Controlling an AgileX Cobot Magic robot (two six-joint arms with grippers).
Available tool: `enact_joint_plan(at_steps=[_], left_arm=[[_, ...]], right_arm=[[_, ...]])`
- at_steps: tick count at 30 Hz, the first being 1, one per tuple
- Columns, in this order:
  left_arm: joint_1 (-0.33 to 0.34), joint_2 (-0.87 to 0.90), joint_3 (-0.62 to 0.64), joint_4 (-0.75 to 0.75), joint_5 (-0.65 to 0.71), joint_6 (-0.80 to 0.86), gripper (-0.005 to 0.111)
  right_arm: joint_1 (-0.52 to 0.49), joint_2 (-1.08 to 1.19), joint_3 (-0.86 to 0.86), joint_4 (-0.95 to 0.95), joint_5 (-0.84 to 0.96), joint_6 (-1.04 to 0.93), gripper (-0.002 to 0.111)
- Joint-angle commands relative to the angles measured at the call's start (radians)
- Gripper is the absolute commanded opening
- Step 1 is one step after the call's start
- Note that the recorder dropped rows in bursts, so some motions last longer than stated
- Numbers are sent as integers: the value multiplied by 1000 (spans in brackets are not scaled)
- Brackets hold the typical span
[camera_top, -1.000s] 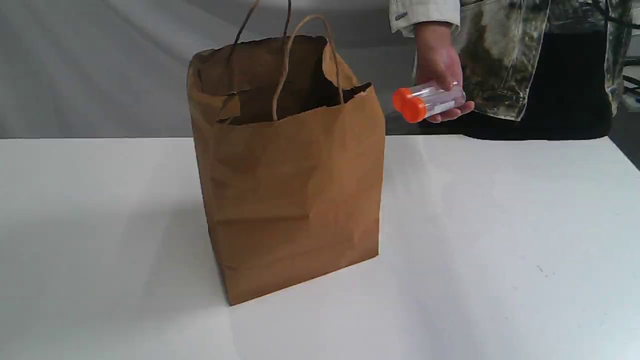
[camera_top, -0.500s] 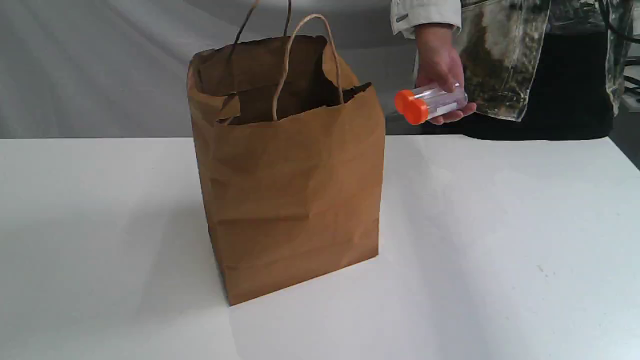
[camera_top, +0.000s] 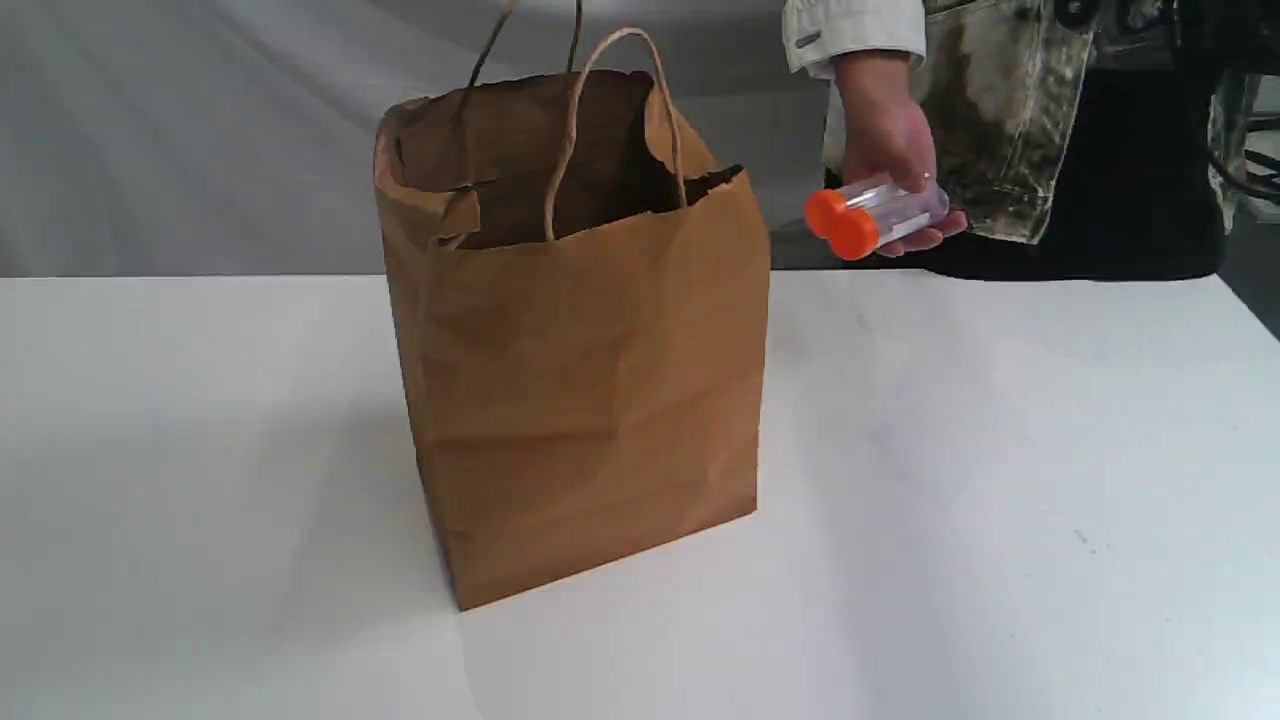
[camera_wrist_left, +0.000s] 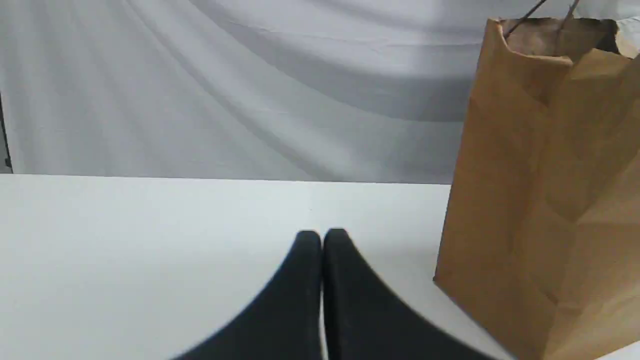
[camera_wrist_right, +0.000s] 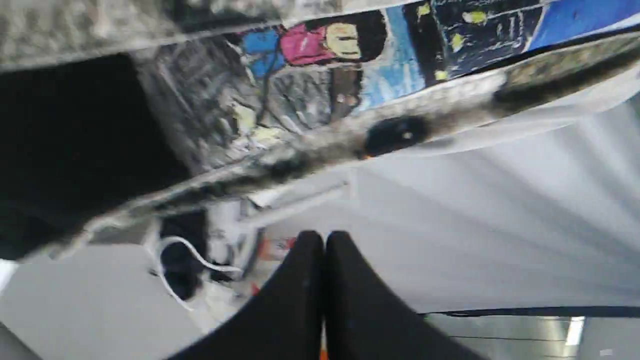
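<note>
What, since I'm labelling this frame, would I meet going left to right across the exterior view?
Bag → tubes. The hand holding the tubes overlaps them, so it has no clear place in the order.

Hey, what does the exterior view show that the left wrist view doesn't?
Only the exterior view: a person's hand holding two clear containers with orange caps, lying sideways in the air beside the top of the brown paper bag. Only the left wrist view: the left gripper, its fingers pressed together with nothing between them. Both: the brown paper bag standing upright on the white table, with the grey curtain behind.
</note>
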Motion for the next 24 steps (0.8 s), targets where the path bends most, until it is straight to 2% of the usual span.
enact_joint_plan(at_steps=[1,3,5,8,15,18,21,24], left_arm=[[0,-5,4,-5,-6,-5,0],[0,-5,4,-5,-6,-5,0],[0,-5,4,-5,-6,-5,0],[0,-5,4,-5,-6,-5,0],[0,-5,4,-5,-6,-5,0],[0,-5,4,-5,-6,-5,0],[0,-5,4,-5,-6,-5,0],[0,-5,4,-5,-6,-5,0]], right_arm=[[-2,-50,-78,560,-23,-271,0],[-10,-47,-170,1021,58,-561,0],[-23,-30,-276,1442,216,-825,0],[-24,14,-422,1757,421,-870,0],[-22,116,-642,1997,636,-597,0],[-22,141,-665,2071,678,-579,0],[-22,169,-665,2182,698,-579,9],[-20,198,-665,2302,698,-579,26]])
